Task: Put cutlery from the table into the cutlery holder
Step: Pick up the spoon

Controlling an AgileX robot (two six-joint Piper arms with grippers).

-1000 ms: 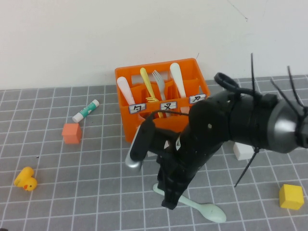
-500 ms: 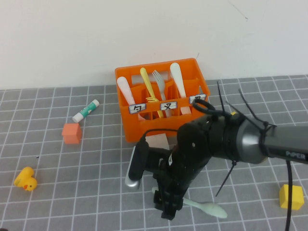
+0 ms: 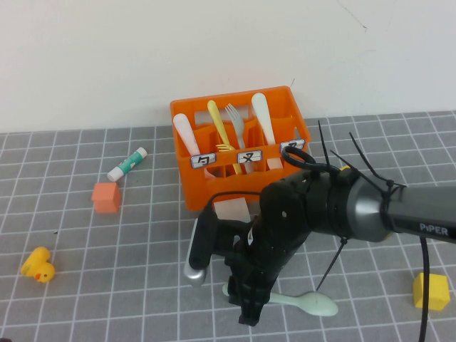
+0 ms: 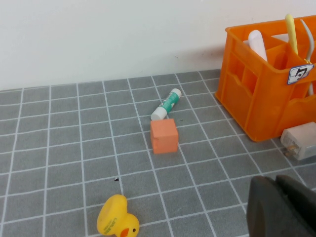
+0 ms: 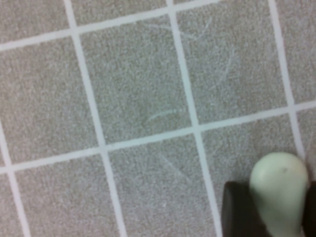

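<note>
The pale mint-green spoon (image 3: 303, 303) lies on the grey tiled table (image 3: 107, 285) in front of the orange cutlery holder (image 3: 214, 187). My right gripper (image 3: 248, 311) is down at the spoon's handle end. In the right wrist view the fingers (image 5: 237, 207) are closing on either side of the spoon's end (image 5: 279, 180). The yellow fork (image 3: 219, 128) and grey fork (image 3: 236, 122) stand in the holder between two white spoons. My left gripper (image 4: 275, 181) is shut and empty, high over the table left of the holder (image 4: 256, 98).
An orange cube (image 3: 106, 197), a glue stick (image 3: 127, 164) and a yellow duck (image 3: 37, 265) lie on the left. A yellow cube (image 3: 431, 291) sits at the right. A white block (image 3: 231, 210) lies against the holder's front.
My right arm has come down over the spoon's handle end and settled there. The spoon's bowl end has shifted slightly. The left arm has not moved.
</note>
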